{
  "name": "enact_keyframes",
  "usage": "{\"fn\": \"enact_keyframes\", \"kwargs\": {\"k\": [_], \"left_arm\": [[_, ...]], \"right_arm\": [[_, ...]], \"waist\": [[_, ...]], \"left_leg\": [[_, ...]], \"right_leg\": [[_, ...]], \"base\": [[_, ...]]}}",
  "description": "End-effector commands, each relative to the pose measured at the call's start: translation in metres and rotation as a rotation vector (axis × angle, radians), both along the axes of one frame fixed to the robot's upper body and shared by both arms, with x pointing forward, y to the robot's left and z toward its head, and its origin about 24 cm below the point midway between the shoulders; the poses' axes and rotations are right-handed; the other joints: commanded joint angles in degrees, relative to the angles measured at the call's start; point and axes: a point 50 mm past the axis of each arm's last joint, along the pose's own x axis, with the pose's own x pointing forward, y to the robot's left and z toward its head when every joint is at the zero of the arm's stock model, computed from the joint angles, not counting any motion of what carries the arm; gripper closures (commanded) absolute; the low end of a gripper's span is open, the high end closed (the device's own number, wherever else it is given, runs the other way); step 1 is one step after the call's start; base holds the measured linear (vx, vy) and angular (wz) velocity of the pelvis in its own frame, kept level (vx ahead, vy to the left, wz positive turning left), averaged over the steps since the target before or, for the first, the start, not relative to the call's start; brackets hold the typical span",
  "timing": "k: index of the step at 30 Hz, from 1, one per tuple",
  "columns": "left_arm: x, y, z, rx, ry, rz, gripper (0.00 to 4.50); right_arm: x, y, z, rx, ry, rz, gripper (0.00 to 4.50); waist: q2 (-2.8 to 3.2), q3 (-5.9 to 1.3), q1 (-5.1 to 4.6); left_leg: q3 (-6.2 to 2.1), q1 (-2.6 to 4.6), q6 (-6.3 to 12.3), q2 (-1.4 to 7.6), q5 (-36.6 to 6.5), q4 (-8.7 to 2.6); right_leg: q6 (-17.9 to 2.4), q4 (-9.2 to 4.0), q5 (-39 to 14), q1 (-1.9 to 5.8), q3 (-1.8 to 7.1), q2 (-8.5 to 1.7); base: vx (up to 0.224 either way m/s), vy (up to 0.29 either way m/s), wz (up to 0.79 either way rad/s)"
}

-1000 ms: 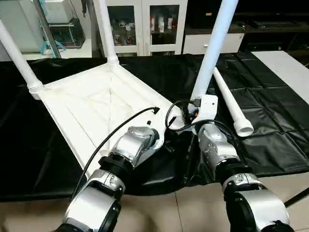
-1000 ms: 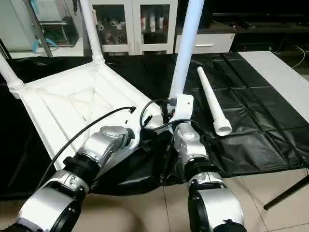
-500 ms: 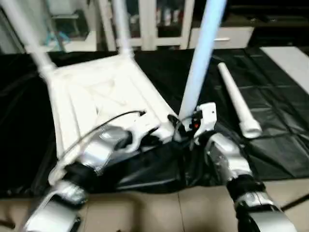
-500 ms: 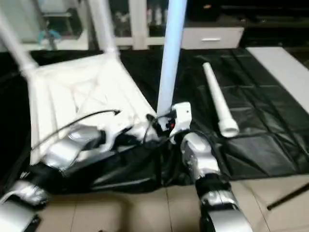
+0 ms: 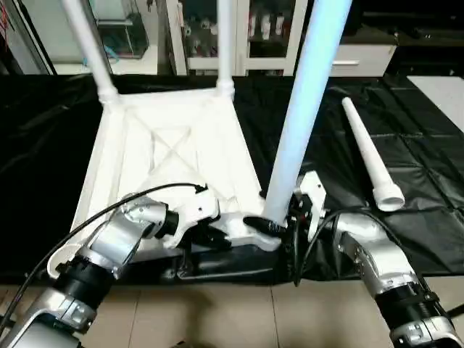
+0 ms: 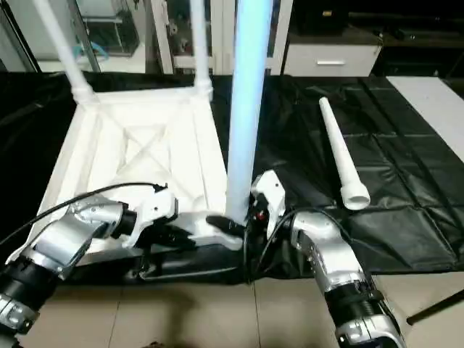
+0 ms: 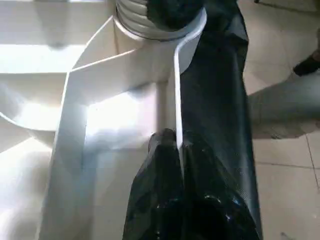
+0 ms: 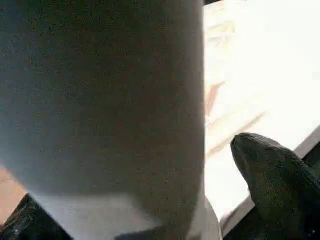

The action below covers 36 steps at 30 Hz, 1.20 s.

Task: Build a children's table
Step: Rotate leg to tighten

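Observation:
The children's table lies upside down as a white ribbed tabletop [image 5: 174, 145] on the black-covered work table. Two white legs [image 5: 90, 43] [image 5: 225, 43] stand in its far corner sockets. A third leg [image 5: 304, 109] stands upright in the near right socket. My right gripper [image 5: 272, 221] is open around that leg's base, and one finger [image 8: 265, 170] stands off the tube with a gap. My left gripper [image 7: 177, 142] is shut on the tabletop's thin near rim, close to the same socket. A fourth leg [image 5: 370, 156] lies loose on the black cover to the right.
The black cover [image 5: 435, 188] ends at the near table edge, with tiled floor [image 5: 239, 319] below it. A black cable [image 5: 109, 210] arcs over my left forearm. Glass-door cabinets [image 5: 268, 29] stand behind the work table.
The tabletop has turned, so it now looks squarer in the picture. My right gripper's fingers have spread wider around the upright leg. The left gripper keeps its grip on the rim.

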Motion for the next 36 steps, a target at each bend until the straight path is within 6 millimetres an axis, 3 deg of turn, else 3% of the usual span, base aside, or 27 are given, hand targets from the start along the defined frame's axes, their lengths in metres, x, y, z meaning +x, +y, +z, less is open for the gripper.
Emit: {"fn": "enact_keyframes", "kwargs": {"k": [1,4,5,8,17,26,28,30,31,33,36], "left_arm": [[-0.011,-0.011,0.000,-0.017,0.053,-0.127,4.50],[-0.012,-0.009,-0.001,-0.010,0.056,-0.125,4.50],[-0.012,-0.007,-0.001,-0.009,0.056,-0.120,4.50],[-0.012,-0.006,-0.001,-0.010,0.057,-0.114,4.50],[-0.016,-0.005,-0.003,-0.009,0.078,-0.116,4.50],[-0.013,-0.006,-0.004,-0.014,0.071,-0.082,4.50],[-0.008,-0.008,-0.004,-0.028,0.055,-0.023,4.50],[0.006,-0.014,-0.007,-0.050,0.029,0.115,4.50],[0.010,-0.017,-0.008,-0.055,0.020,0.156,4.50],[0.019,-0.022,-0.010,-0.058,0.005,0.240,4.50],[0.027,-0.028,-0.011,-0.061,-0.006,0.331,4.50]], "right_arm": [[-0.003,-0.003,0.000,-0.038,0.012,0.014,0.67],[-0.003,-0.005,0.000,-0.043,0.014,0.013,0.69],[-0.004,-0.007,-0.001,-0.059,0.017,0.013,0.94],[-0.005,-0.009,-0.002,-0.079,0.016,0.016,1.10],[-0.009,-0.009,-0.005,-0.089,0.031,0.017,1.83],[-0.006,-0.009,-0.011,-0.086,0.058,-0.063,1.91],[0.001,-0.009,-0.014,-0.095,0.065,-0.150,1.91],[0.012,-0.008,-0.024,-0.113,0.095,-0.320,1.92],[0.015,-0.006,-0.026,-0.108,0.112,-0.363,1.92],[0.021,-0.002,-0.031,-0.103,0.145,-0.461,1.92],[0.027,0.002,-0.036,-0.115,0.170,-0.568,1.93]], "waist": [[-0.15,-2.96,-0.40],[-0.17,-3.20,-0.46],[-0.10,-3.22,-0.47],[-0.01,-3.27,-0.47],[-0.04,-3.25,-0.62],[0.12,-3.25,-0.74],[0.10,-3.16,-1.03],[0.14,-2.70,-1.46],[0.08,-2.40,-1.74],[-0.04,-2.41,-2.23],[-0.11,-2.28,-2.90]], "left_leg": [[-0.77,1.06,2.00,3.38,-9.5,-5.02],[-0.85,1.05,1.67,3.30,-8.5,-4.98],[-0.86,1.05,1.69,3.27,-8.2,-4.93],[-0.82,0.93,2.23,3.18,-7.0,-4.74],[-0.88,1.05,1.88,3.25,-8.2,-4.86],[-0.91,1.01,2.00,3.18,-7.8,-4.79],[-0.86,1.05,1.38,3.18,-9.0,-4.90],[-0.92,1.07,-0.10,3.04,-12.4,-5.33],[-1.20,1.50,-2.13,2.89,-17.0,-5.56],[-1.52,1.45,-3.00,2.92,-18.3,-5.76],[-1.64,1.63,-2.82,2.81,-20.1,-5.86]], "right_leg": [[-13.0,-3.68,-6.7,2.81,2.82,-3.49],[-13.0,-3.55,-5.1,2.97,2.81,-3.51],[-13.0,-3.49,-4.7,2.99,2.80,-3.49],[-13.4,-3.36,-3.0,3.08,2.75,-3.47],[-13.4,-3.50,-4.3,3.16,2.76,-3.46],[-13.8,-3.38,-3.6,3.20,2.69,-3.41],[-13.8,-3.60,-5.1,3.16,2.76,-3.52],[-13.0,-4.23,-10.5,2.99,2.74,-3.46],[-11.1,-4.97,-18.7,2.87,2.74,-3.67],[-9.6,-5.28,-21.5,2.89,2.80,-3.83],[-8.6,-5.72,-23.2,2.73,2.78,-3.74]], "base": [[0.000,0.000,0.00],[0.000,0.000,0.00],[0.000,0.000,0.00],[0.000,0.000,0.00],[0.000,0.000,0.00],[0.000,0.000,0.00],[0.000,0.000,0.00],[0.000,0.000,0.00],[0.000,0.000,0.00],[0.000,0.000,0.00],[0.000,0.000,0.00]]}}
